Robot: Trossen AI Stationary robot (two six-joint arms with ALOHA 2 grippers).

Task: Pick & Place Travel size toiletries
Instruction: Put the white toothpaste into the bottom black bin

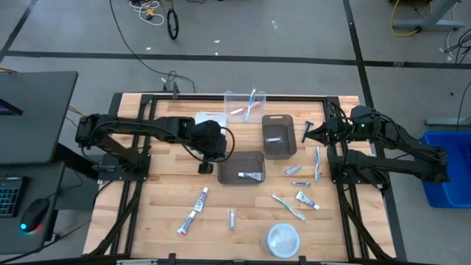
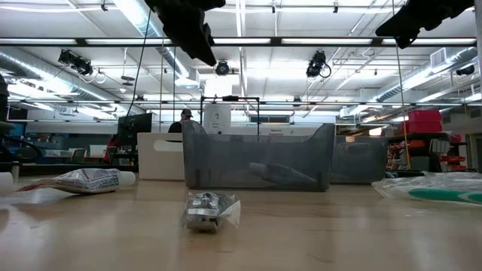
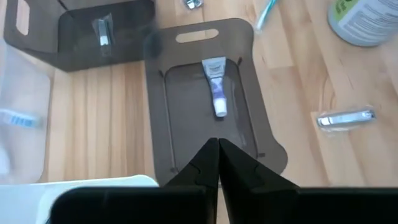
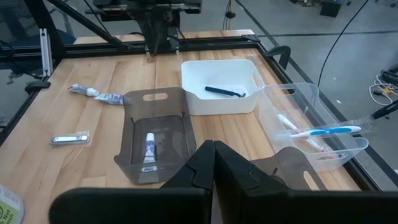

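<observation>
Small white-and-blue toothpaste tube (image 3: 215, 84) lying flat inside the dark grey translucent bin (image 1: 241, 160) mid-table, long axis along the bin's length, cap end toward the left gripper (image 3: 217, 144), fingers pressed together above the bin's rim. Packaged silvery nail clipper (image 3: 346, 117) just beside. Right gripper (image 4: 213, 147) likewise closed, empty, at the table's right edge; black razor (image 4: 225, 91) in the white bin (image 4: 214, 99) only there visible.

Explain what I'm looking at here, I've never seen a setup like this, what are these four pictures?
Two robot arms work at a wooden table. One picture looks down from above, one sits level with the tabletop, and two come from cameras on the arms' wrists. The left gripper hangs shut and empty beside a dark grey bin holding a toothpaste tube. The right gripper, also shut and empty, waits at the table's right edge. Loose tubes and toothbrushes lie scattered around, plus a round white tub.
</observation>
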